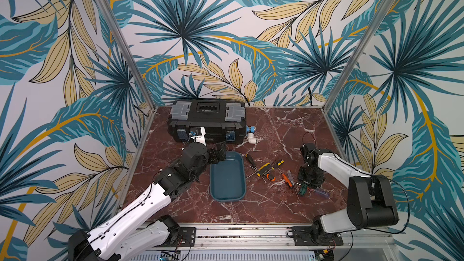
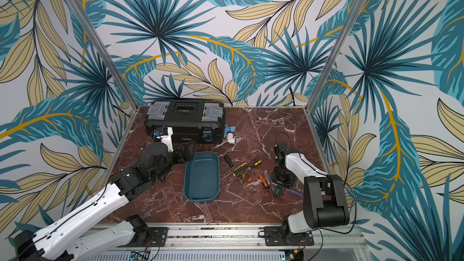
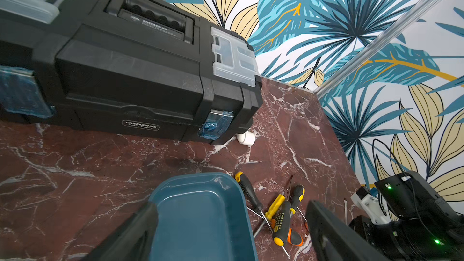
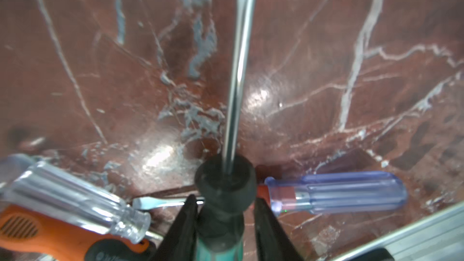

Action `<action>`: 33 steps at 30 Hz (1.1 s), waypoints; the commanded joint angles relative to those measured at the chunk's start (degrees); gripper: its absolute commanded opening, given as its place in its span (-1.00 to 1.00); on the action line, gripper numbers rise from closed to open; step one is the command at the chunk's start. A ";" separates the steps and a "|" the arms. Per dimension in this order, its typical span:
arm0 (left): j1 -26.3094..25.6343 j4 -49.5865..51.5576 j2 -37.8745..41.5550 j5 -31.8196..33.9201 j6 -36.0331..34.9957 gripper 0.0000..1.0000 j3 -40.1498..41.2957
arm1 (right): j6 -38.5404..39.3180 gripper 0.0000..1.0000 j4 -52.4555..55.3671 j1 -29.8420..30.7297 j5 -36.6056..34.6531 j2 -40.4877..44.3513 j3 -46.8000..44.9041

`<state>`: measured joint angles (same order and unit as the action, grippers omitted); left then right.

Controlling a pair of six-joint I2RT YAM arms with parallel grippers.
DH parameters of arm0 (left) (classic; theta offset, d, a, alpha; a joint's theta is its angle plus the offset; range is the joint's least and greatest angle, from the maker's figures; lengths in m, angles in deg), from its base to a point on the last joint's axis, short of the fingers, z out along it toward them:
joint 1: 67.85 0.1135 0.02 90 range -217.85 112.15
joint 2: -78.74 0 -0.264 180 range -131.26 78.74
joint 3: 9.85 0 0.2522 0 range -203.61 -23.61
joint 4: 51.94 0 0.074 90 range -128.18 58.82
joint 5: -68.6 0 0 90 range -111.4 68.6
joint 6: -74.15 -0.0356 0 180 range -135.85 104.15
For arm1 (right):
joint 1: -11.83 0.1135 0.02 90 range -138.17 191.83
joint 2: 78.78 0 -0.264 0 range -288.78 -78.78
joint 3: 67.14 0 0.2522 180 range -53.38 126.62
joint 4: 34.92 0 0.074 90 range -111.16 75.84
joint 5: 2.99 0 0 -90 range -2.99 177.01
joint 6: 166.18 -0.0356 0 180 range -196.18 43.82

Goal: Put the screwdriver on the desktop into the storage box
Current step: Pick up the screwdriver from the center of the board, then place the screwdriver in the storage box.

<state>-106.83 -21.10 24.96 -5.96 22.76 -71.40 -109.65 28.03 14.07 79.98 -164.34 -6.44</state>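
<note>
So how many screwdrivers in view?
9: three black-yellow, a yellow and a stubby orange-black one beside the storage box; orange, clear, blue near the right gripper, green between its jaws. Overlaps may hide more.

even, diffuse light fills both top views, bright on the leaf-printed walls [image 1: 226, 21] and dimmer on the dark bench [image 1: 276, 131], with only soft, short shadows under the black toolbox [image 1: 208, 121] and the arms. wide-angle stretch makes the corner posts [image 1: 120, 41] splay outward, and fine detail is slightly soft throughout. the left wrist view is crisp on the toolbox and the bench, its straight lines bowed toward the edges. the right wrist view is the weakest: white glare patches on the bench, the green-handled screwdriver [image 4: 221, 209] and its shaft blurred, the blue-tinted clear handle [image 4: 339, 192] beside it hazy.
</note>
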 commanded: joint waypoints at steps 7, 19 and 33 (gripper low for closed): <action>-0.13 3.85 -0.03 2.55 1.59 0.82 0.29 | 0.84 -0.73 -0.85 0.62 0.01 1.69 -0.04; -1.67 30.48 -19.39 1.72 -3.65 0.82 -22.42 | 2.11 -1.00 -5.26 16.12 11.46 26.32 6.23; -0.92 -16.55 -16.10 -26.60 10.80 0.61 -16.32 | -5.64 -1.00 -38.95 31.26 42.85 22.15 13.71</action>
<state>-108.03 -28.18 10.18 -25.34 29.38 -89.33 -116.25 -7.33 43.25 117.53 -141.36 4.07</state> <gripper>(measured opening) 0.797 0.261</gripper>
